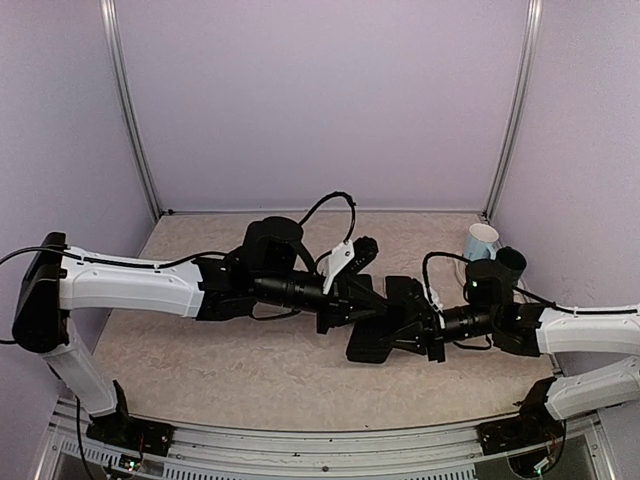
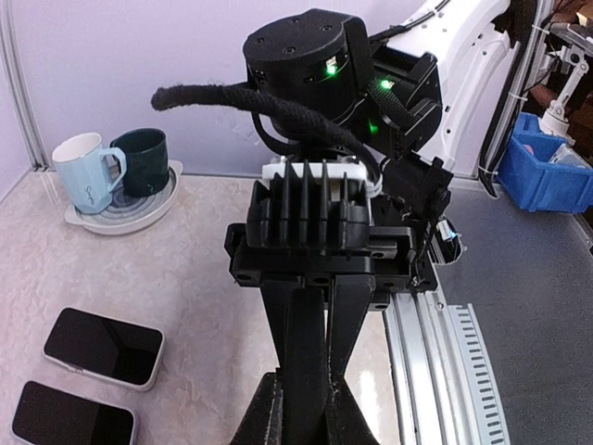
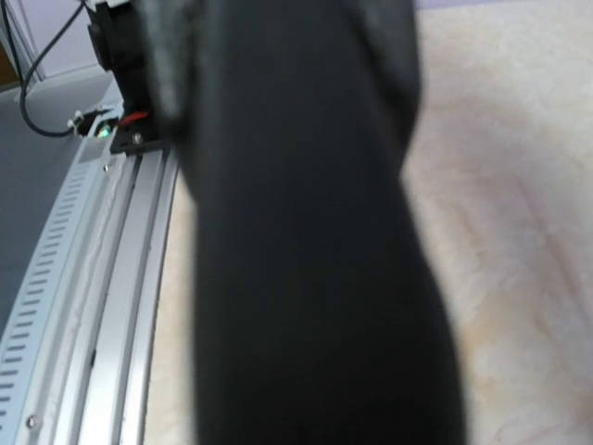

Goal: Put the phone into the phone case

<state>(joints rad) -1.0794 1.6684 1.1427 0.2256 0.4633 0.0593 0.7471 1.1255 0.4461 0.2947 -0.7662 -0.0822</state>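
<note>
Where the two arms meet over the middle of the mottled beige table (image 1: 200,370), the left gripper (image 1: 372,312) and the right gripper (image 2: 306,394) are set nose to nose, their tips close together. The left gripper's jaws are closed, and a flat black object is held between them. The black fingers (image 2: 350,320) of the right gripper, seen head-on from the left wrist, are closed on a flat black object. The right wrist view is filled by a blurred black mass, and the silver slotted rail (image 3: 83,306) at the table's edge and the beige table top are shown beside it.

The task's things are seen clearly only from the left wrist. Two flat, glossy black rectangles with rounded corners and pale rims are laid on the table, side by side and just apart. The farther rectangle (image 2: 104,346) and the nearer rectangle (image 2: 72,417) are both placed off to one side of the meeting grippers, on the side away from the rail, and neither is touched by a finger. Which is the phone and which the case cannot be told. Beyond them, a pale blue ceramic mug (image 2: 88,171) and a dark green ceramic mug (image 2: 144,159) are stood upright, close together, on a round grey ribbed coaster (image 2: 130,220).
</note>
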